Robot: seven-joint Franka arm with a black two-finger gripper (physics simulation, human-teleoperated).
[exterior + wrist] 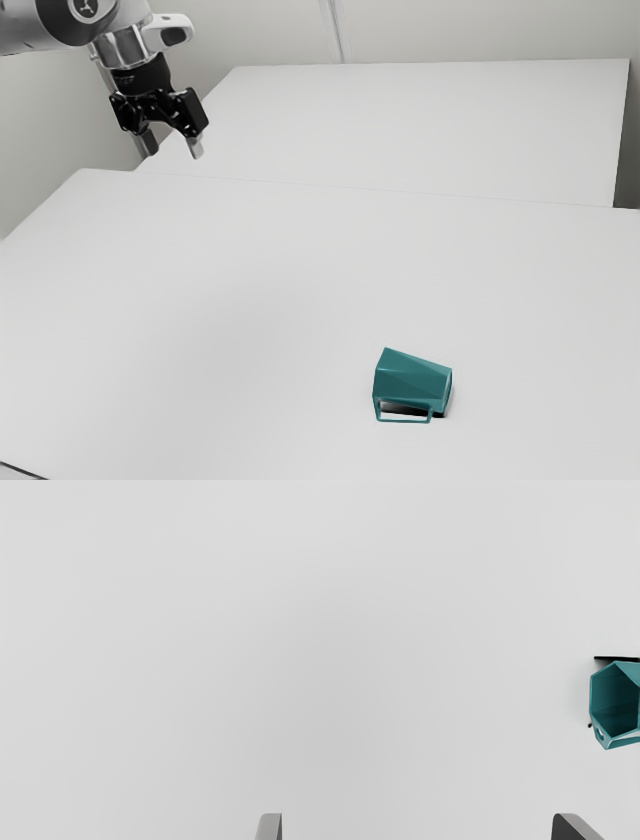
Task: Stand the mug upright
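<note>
Your fingers (pixel 196 149) stand wide apart above the bench (pixel 230 300), gripping nothing. Well apart from them, your teal mug (pixel 412 382) lies on its side, well in from the bench's far edge in the exterior view.

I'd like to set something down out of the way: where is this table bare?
The broad stretch of table between the gripper and the tipped mug is bare, as is the patch from the mug to the exterior view's right edge. Nothing is crowded; only the mug and its handle take up room.
</note>
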